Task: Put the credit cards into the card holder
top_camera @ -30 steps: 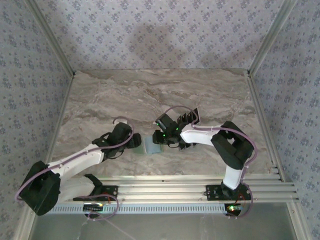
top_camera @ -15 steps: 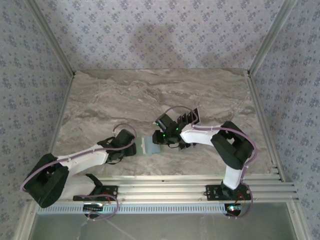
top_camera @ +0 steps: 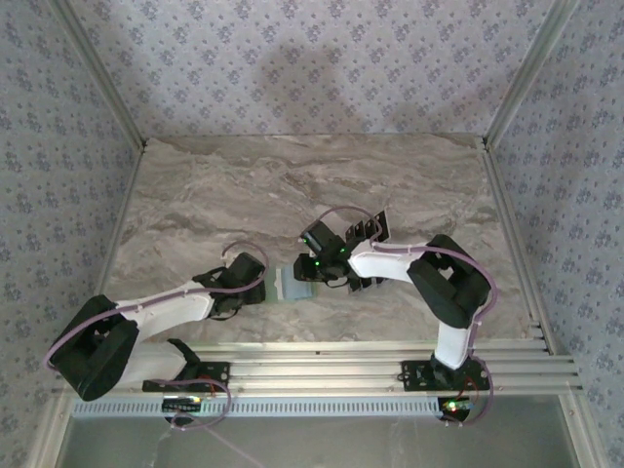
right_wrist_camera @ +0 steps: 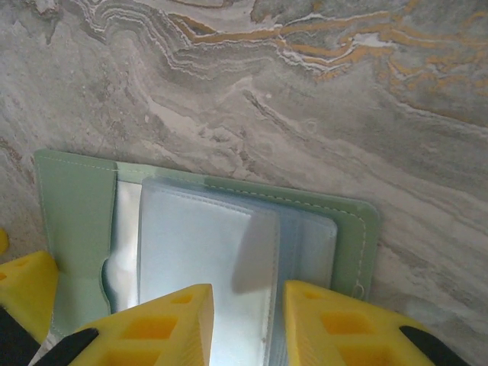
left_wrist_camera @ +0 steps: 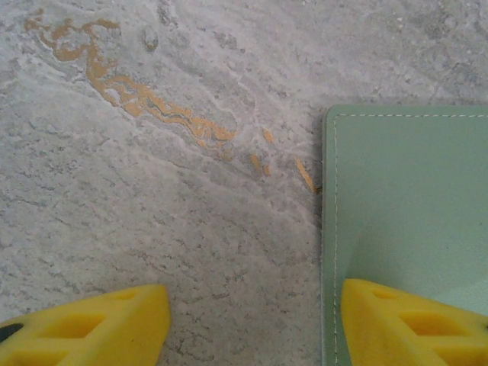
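We noted sage-green flat card holder (right_wrist_camera: 76, 206) lying open on marble worktop (left_wrist_camera: 152, 191). Left gripper (left_wrist_camera: 253, 297) spread, one finger (left_wrist_camera: 412, 328) over holder edge. Right gripper (right_wrist_camera: 248, 293) narrowly parted over clear sleeves (right_wrist_camera: 198, 244); grip unclear.

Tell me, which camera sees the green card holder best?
The right wrist view: the card holder lies open, clear sleeves showing. The left wrist view catches a green corner; from the top it is a tiny patch between the arms.

Left arm (top_camera: 166, 310) and right arm (top_camera: 390, 261): white links, black joints, lilac cables (top_camera: 341, 211) looping alongside; yellow hollow-celled fingers (left_wrist_camera: 84, 332); a green light (top_camera: 314, 261) glows behind the right hand (right_wrist_camera: 248, 328)
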Robot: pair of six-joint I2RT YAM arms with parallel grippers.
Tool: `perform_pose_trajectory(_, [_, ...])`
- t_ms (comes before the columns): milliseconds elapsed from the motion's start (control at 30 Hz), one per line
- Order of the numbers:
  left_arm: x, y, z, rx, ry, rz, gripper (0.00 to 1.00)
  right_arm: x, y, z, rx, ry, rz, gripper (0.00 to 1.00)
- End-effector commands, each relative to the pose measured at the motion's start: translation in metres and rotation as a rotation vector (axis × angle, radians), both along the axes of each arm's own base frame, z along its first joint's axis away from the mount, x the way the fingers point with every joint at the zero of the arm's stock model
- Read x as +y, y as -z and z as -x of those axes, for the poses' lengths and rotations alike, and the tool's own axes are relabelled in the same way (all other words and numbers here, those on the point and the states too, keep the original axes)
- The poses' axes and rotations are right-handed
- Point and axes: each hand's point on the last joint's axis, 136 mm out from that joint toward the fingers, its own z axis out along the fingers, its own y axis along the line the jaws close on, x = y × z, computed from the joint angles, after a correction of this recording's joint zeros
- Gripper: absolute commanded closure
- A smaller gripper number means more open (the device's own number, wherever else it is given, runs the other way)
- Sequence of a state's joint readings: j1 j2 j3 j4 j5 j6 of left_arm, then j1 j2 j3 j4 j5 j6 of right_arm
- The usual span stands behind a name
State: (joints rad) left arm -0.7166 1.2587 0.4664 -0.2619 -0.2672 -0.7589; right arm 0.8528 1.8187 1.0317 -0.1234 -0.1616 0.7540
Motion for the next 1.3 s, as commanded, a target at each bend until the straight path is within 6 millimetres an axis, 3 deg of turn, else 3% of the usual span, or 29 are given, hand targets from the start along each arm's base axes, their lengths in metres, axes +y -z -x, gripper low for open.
perform_pose_trajectory(0, [-0.013, 0.008, -0.005, -0.01, 0.034, 0.044, 0.38, 0.009, 0.001, 0.004, 0.013, -0.042, -0.002, 0.68])
perform_pose_trajectory(233, [-0.015, 0.006, -0.007, -0.017, 0.04, 0.051, 0.38, 0.018, -0.003, 0.006, 0.024, -0.049, -0.043, 0.68])
perform_pose_trajectory(533, [-0.017, -0.005, -0.009, -0.045, 0.041, 0.067, 0.38, 0.037, -0.03, 0.009, 0.003, -0.076, -0.114, 0.66])
perform_pose_trajectory(733, [-0.01, -0.017, -0.011, -0.081, 0.022, 0.059, 0.36, 0.049, -0.038, 0.01, -0.001, -0.094, -0.126, 0.65])
perform_pose_trajectory(933, [0.012, -0.036, -0.01, -0.138, -0.061, 0.046, 0.35, 0.062, -0.038, 0.017, 0.003, -0.119, -0.121, 0.61])
perform_pose_trajectory(967, [0.017, -0.038, -0.009, -0.142, -0.08, 0.042, 0.35, 0.071, -0.049, 0.013, -0.014, -0.124, -0.141, 0.6])
perform_pose_trajectory(1133, [0.042, -0.047, -0.003, -0.172, -0.179, 0.049, 0.35, 0.092, -0.039, 0.018, 0.001, -0.153, -0.127, 0.56])
perform_pose_trajectory(1267, [0.051, -0.057, -0.002, -0.207, -0.211, 0.072, 0.35, 0.104, -0.026, 0.023, 0.024, -0.172, -0.111, 0.56])
